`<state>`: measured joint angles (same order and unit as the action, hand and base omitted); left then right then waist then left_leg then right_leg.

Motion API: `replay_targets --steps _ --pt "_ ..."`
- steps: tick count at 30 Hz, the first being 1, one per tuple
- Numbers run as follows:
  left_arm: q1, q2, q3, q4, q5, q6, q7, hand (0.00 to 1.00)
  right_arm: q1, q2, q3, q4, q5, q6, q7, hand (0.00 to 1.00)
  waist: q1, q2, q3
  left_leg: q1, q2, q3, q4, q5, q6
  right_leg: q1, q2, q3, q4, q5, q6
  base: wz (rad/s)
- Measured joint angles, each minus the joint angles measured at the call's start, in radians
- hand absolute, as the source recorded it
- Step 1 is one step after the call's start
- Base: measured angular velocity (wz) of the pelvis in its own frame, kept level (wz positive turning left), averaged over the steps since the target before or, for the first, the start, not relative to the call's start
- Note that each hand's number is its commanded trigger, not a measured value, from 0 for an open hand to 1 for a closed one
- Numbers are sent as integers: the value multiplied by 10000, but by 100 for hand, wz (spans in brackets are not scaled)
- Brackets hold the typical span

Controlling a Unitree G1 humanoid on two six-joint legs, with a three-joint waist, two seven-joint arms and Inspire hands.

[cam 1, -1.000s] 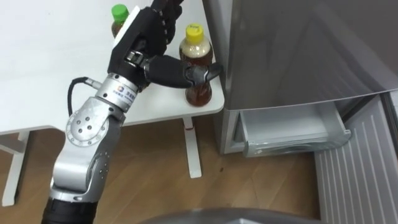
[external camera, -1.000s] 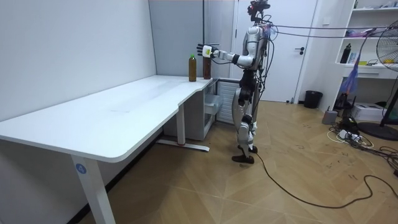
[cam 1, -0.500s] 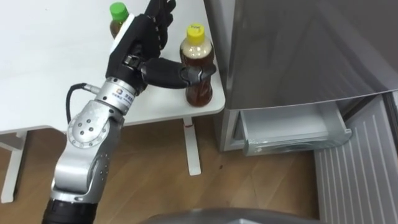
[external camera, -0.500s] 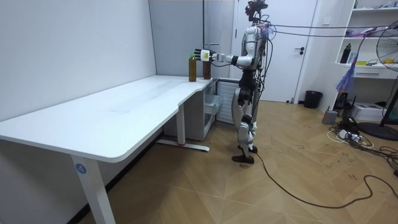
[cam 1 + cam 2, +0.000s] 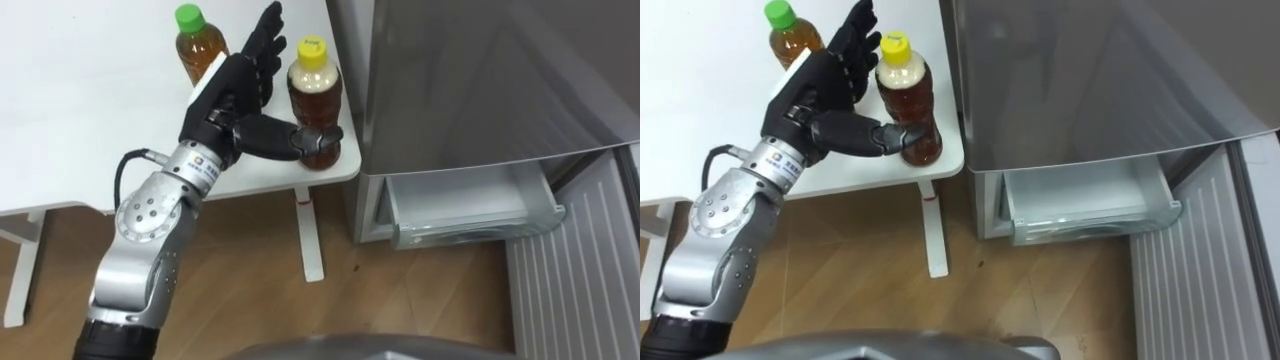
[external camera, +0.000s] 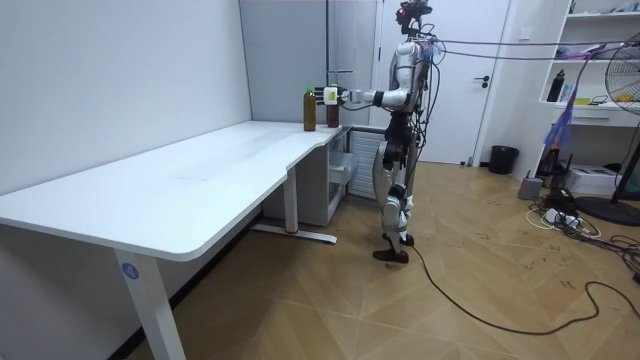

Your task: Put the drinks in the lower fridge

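Your left robot hand is at the yellow-capped bottle, which stands at the near corner of the counter, just beside the fridge. The robot hand is wide open. Its fingers point forward, about level, along the bottle's left side and its thumb lies across the lower front, so I judge the grip not yet made.

Close the fingers around the middle of the bottle's body, not up at the neck, and feel it firm before you lift. The bottle sits close to the counter's edge, so a sideways nudge could tip it to the floor. Lift straight up first, then swing right and down to the white drawer, which stands open at the bottom of the fridge. Keep clear of the fridge's grey side on the way.

The green-capped bottle stands further back, behind the robot hand and apart from the first bottle. Leave it for the next trip.

The counter is plain, smooth and white. In the room view the robot stands upright at the counter's far end on wood flooring, with a white door and a fan beyond it.
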<state>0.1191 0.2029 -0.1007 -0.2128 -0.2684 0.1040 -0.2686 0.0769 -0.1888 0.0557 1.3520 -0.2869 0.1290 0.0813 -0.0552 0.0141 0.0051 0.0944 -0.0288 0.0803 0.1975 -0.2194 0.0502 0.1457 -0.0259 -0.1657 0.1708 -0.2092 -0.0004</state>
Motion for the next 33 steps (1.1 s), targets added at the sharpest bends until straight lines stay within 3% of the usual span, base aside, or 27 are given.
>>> replay_targets --steps 8,30,31,32,33 --pt "16 -62 -14 114 -14 41 -87 0 -37 -1 7 0 14 43 76 0 -60 39 -19 63 1 1 1 0 0 130 -1 0 1 1 -1 0" --pt "15 -129 -38 112 -467 202 -190 0 40 9 110 -419 -15 254 -61 0 -235 -30 36 60 2 -3 17 -1 -1 87 6 16 -11 1 -1 0" --pt "15 -129 -39 113 -525 202 -191 2 39 8 109 -425 -15 253 -63 0 -235 -21 31 61 2 -2 18 -1 -1 88 6 16 -10 1 -1 0" --pt "15 -129 -39 113 -533 202 -191 20 41 8 110 -425 -15 253 -63 0 -235 -18 29 61 2 -2 18 -1 -1 90 6 17 -9 1 -1 0" --pt "15 -132 -39 112 -541 202 -190 56 43 8 110 -424 -15 254 -64 0 -236 -10 24 61 2 -3 18 -1 -1 100 6 15 -7 1 -1 0"
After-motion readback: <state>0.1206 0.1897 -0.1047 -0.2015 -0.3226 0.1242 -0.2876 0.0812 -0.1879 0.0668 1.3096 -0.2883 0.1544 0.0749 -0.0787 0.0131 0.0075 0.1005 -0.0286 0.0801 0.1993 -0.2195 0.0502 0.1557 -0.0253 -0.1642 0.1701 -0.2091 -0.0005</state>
